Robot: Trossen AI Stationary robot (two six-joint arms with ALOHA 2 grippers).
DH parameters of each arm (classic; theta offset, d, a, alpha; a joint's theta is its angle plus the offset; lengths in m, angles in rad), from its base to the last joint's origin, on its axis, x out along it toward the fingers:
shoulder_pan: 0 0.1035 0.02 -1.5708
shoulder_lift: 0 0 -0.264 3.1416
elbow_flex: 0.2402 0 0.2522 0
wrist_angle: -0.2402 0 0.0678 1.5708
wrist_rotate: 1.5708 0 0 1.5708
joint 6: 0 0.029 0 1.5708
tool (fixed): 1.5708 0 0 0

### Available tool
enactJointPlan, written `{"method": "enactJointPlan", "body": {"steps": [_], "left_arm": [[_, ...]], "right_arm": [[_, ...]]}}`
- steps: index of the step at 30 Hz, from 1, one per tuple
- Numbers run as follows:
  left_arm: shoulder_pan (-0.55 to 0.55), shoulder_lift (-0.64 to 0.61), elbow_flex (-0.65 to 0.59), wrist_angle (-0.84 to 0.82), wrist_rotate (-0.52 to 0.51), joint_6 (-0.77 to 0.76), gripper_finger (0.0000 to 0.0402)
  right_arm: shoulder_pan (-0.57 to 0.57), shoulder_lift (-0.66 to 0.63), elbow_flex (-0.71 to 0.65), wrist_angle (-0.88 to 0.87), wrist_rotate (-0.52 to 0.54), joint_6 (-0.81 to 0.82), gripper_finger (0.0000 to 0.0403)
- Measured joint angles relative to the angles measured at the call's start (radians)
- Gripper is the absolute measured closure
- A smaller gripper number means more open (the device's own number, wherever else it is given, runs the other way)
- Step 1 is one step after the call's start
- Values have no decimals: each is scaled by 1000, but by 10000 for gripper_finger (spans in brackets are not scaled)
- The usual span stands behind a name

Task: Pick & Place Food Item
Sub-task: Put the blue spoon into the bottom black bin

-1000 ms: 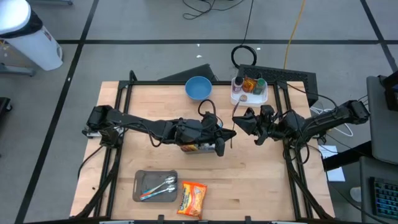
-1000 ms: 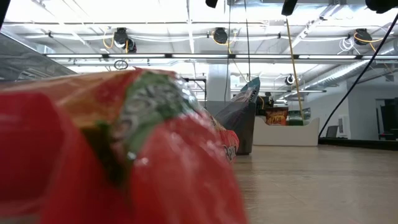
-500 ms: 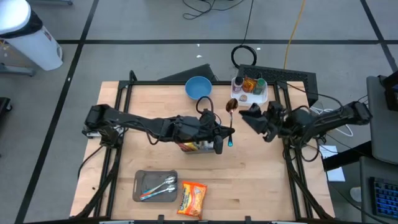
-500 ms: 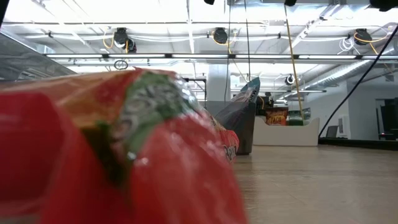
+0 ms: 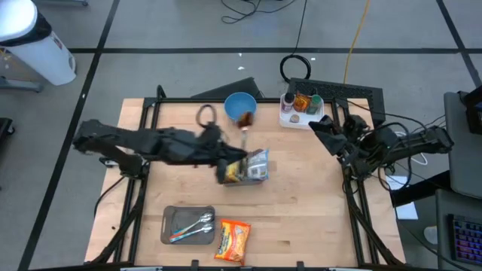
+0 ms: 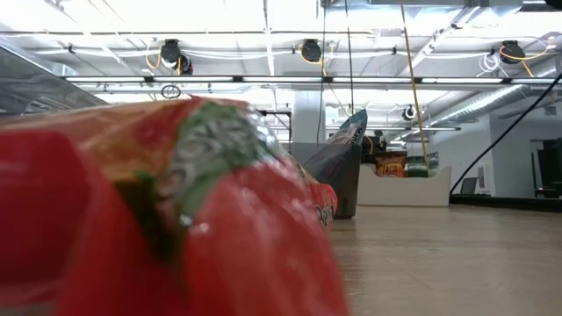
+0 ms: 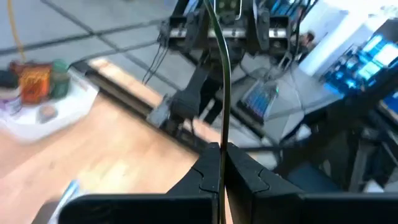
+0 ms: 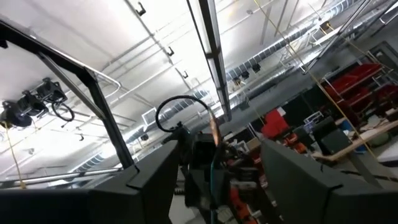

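left gripper [image 7: 222, 155] clamped shut on thin spoon handle [image 7: 224, 112] to carry the load; brown spoon head [image 5: 245, 118] just ahead of it, near blue bowl [image 5: 233, 104], still held; right gripper [image 8: 214, 168] spread open, empty, well clear to avoid collision

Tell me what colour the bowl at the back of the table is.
Blue. The bowl shows best in the high view.
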Motion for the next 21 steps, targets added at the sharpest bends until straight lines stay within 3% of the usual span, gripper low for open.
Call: {"method": "enactJointPlan", "body": {"steps": [8, 21], "left_arm": [[-169, -148, 0, -312, -115, -197, 396], [-449, -100, -2, -512, -135, -609, 396]], "right_arm": [[0, -10, 0, -58, 2, 0, 184], [0, -9, 0, -207, 0, 92, 187]]}}
